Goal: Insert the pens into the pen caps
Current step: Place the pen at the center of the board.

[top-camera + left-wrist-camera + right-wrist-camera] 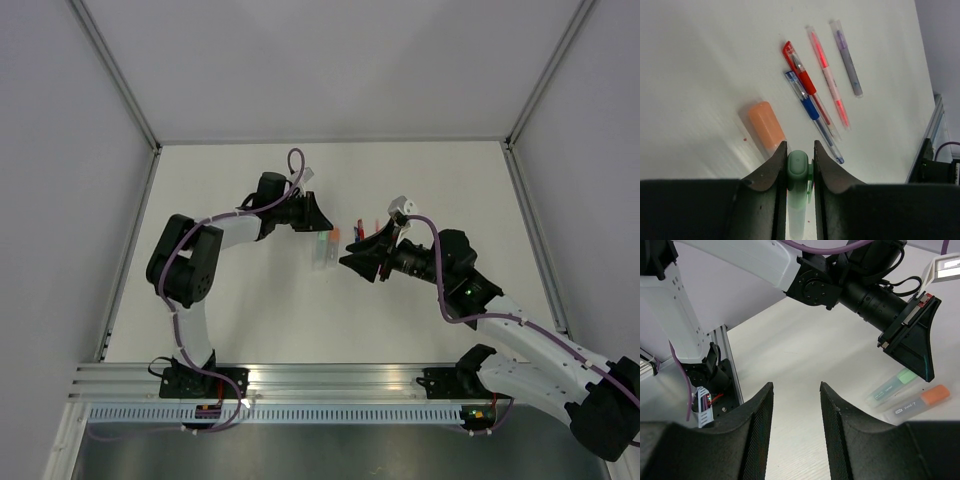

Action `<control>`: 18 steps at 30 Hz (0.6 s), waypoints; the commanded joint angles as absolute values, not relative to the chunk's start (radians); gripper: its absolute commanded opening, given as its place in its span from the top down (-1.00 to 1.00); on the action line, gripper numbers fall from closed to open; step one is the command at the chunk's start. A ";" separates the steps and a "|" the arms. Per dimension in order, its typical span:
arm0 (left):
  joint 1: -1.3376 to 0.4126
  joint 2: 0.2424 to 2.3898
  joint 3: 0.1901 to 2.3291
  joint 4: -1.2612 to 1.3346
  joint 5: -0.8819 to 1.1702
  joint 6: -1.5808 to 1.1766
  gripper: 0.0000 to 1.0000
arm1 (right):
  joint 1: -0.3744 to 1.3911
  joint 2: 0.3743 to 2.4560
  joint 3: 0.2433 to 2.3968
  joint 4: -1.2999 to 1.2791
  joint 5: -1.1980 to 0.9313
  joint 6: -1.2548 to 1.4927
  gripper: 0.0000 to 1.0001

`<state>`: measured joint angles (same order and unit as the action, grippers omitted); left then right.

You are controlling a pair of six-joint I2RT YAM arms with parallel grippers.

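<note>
- mint green cap (797,170) sits right between the fingers of the left gripper (799,147), snug on both sides, but i can't tell if it's actually pinched. so how far along is this?

- barely started imo. orange cap (767,127) lies just beside it on the table (700,60). red pen (802,80), blue pen (812,112), salmon pen (830,80) and grey pen (850,62) all lie loose to the right, none in those two caps. right gripper (796,386) is spread apart, holding nothing.
</note>
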<state>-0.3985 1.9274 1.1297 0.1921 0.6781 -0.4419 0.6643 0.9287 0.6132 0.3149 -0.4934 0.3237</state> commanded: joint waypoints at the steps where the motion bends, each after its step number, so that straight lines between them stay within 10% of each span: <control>1: -0.388 1.963 1.178 0.193 0.614 -0.365 0.95 | 0.663 0.914 0.607 0.327 -0.471 0.305 0.04; 5: -0.383 2.023 1.226 0.127 0.583 -0.336 0.85 | 0.661 0.919 0.607 0.325 -0.457 0.308 0.03; 16: -0.380 1.841 1.203 0.037 0.424 -0.299 -0.96 | 0.661 0.914 0.621 0.298 -0.430 0.311 -0.09; 18: -0.382 1.748 1.195 0.006 0.358 -0.298 -0.99 | 0.661 0.926 0.630 0.296 -0.414 0.317 -0.12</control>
